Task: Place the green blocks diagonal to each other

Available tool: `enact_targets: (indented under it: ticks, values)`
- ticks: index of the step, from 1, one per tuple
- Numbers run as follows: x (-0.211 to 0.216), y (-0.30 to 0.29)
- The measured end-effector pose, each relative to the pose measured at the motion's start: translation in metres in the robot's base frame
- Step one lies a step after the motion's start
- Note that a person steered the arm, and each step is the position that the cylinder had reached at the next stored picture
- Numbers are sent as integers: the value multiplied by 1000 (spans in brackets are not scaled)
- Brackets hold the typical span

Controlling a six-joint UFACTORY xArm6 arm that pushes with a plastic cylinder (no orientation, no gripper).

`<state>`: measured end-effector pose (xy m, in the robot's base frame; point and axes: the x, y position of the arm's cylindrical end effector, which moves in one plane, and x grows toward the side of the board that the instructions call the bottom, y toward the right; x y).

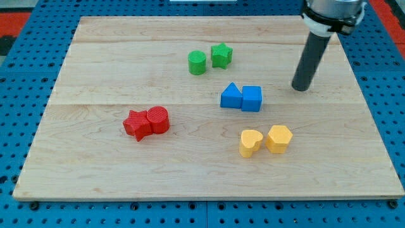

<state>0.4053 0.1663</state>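
Observation:
A green cylinder (197, 63) and a green star (221, 55) sit close side by side near the view's top centre of the wooden board (95, 152), the star slightly higher and to the right. My tip (301, 88) rests on the board at the view's right, well to the right of and below the green star, apart from every block.
A blue triangle block (231, 97) touches a blue cube (252, 98) at the centre. A red star (136, 124) touches a red cylinder (158, 120) at the left. A yellow heart (250, 142) and a yellow hexagon (279, 138) lie lower right.

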Motion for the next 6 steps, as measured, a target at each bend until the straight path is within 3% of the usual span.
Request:
enact_targets:
  ticks: [1,2,5,6]
  values:
    - [1,-73]
    - [-6,-103]
    - [-89,-151]
    - [-55,-183]
